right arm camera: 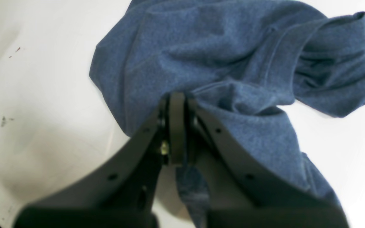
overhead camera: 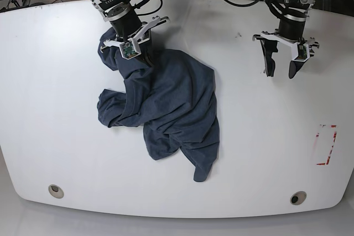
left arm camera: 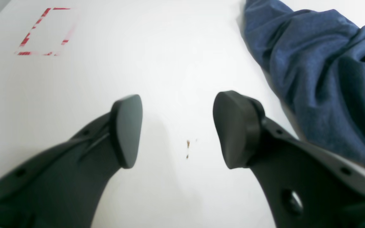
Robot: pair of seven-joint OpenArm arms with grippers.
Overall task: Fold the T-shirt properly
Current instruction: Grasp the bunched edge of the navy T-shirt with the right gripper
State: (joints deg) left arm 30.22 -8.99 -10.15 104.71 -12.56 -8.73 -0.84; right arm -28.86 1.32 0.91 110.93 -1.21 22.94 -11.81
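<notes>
1. The dark slate-blue heathered cotton T-shirt point(overhead camera: 166, 103) lies crumpled on the white bench point(overhead camera: 260, 153).
2. My right jaws point(right arm camera: 176, 104) pinch its fabric; my left jaws point(left arm camera: 177, 126) hang spread, empty.
3. It looks soft, limp and light; I'd take hems or shoulders.

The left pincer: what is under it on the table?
Under the open left pincer lies bare white table with small brown specks. The T-shirt lies beside it, not beneath. The pincer's arms cover the table nearer the camera.

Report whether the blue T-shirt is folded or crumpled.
Crumpled: the slate-blue heathered cotton T-shirt lies bunched in twisted wrinkles, one part pinched by the right end effector.
</notes>
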